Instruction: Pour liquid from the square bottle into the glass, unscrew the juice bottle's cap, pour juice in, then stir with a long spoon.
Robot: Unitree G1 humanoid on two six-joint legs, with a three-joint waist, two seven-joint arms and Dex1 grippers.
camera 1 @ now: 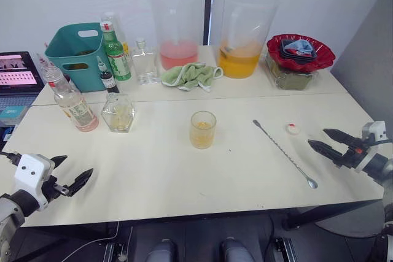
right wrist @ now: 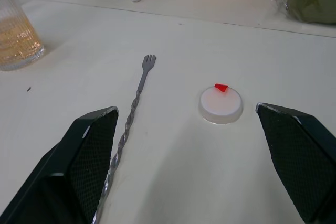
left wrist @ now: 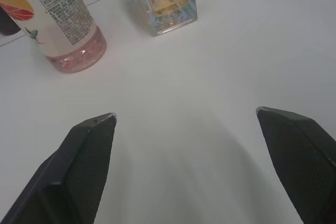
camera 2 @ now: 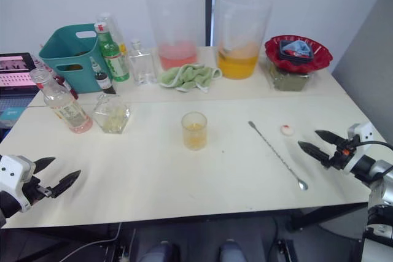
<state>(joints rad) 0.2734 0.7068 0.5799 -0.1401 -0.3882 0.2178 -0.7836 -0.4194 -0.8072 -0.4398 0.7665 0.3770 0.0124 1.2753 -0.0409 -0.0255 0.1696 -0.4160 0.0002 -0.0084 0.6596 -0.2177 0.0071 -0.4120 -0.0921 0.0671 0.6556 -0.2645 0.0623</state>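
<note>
Glass [camera 1: 202, 129]: mid-table, upright, about a third full of yellow-orange liquid; nothing touches it.
Long spoon [camera 1: 285, 153]: lies flat at the glass's 3 o'clock, well apart from it; bowl end toward the table's near edge, and the far end shows a small fork tip in the right wrist view.
Juice bottle's cap [camera 1: 293, 129]: off the bottle, resting on the table just beside the spoon's far half, white with a red mark.
Juice bottle [camera 1: 72, 102]: uncapped, at the glass's 9 o'clock, with pink juice low in it.
Square bottle [camera 1: 118, 112]: upright just beside the juice bottle, between it and the glass.
Right gripper [camera 1: 328, 141]: fingers apart, empty, low over the table at the spoon's 3 o'clock, aimed toward the cap and the spoon.
Left gripper [camera 1: 72, 177]: fingers spread, empty, near the front edge, the two bottles ahead of it.
Step in hand: both pours look done, so stirring is likely next.
Doing it well: approach the spoon's twisted stem near its middle, close across the thin shaft squarely, avoid nudging the cap, lift level, then lower the bowl end into the glass gently so it does not tip.
Writing: the juice bottle's label carries small dense print and an orange-red patch, too fine to read.
</note>
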